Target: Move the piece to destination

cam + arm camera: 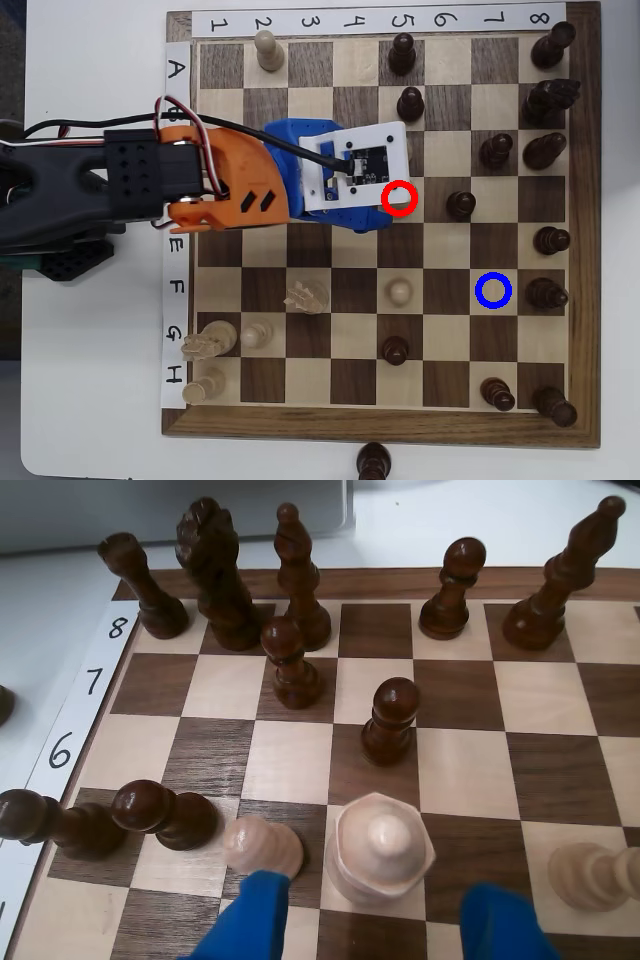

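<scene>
The piece (380, 850), cream with a rounded head, stands upright on a light square. It sits between my two blue fingers (250, 920), with a small gap on each side. My gripper (375, 890) is open around it. In the overhead view the piece (403, 200) peeks out inside a red ring. The blue wrist and white camera board (350, 165) cover the fingers there. The destination, a thin blue ring (493, 290), lies on a light square two files below and two ranks right of the piece. No ring shows in the wrist view.
A dark pawn (390, 720) stands one square ahead of the piece. Another cream pawn (262, 845) almost touches the left finger. A dark piece (545, 292) stands just right of the blue ring. A light pawn (400, 292) and a knight (305, 295) stand lower on the board.
</scene>
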Controlling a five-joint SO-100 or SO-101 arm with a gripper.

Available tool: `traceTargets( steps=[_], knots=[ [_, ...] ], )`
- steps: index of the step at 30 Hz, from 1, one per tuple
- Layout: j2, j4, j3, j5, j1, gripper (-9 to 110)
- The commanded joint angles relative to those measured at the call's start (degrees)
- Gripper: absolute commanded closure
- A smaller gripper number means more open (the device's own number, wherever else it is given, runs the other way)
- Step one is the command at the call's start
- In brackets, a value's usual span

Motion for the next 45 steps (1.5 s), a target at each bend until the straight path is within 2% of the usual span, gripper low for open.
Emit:
traceTargets(
  steps=[1,25,45],
  knots=[
    [-1.1,-4.3,-5.0,11.2,-1.1,79],
    [-5.2,-4.0,-17.8,8.8,0.4,80],
    [-6.9,-3.4,-20.6,7.2,2.6,82]
  ],
)
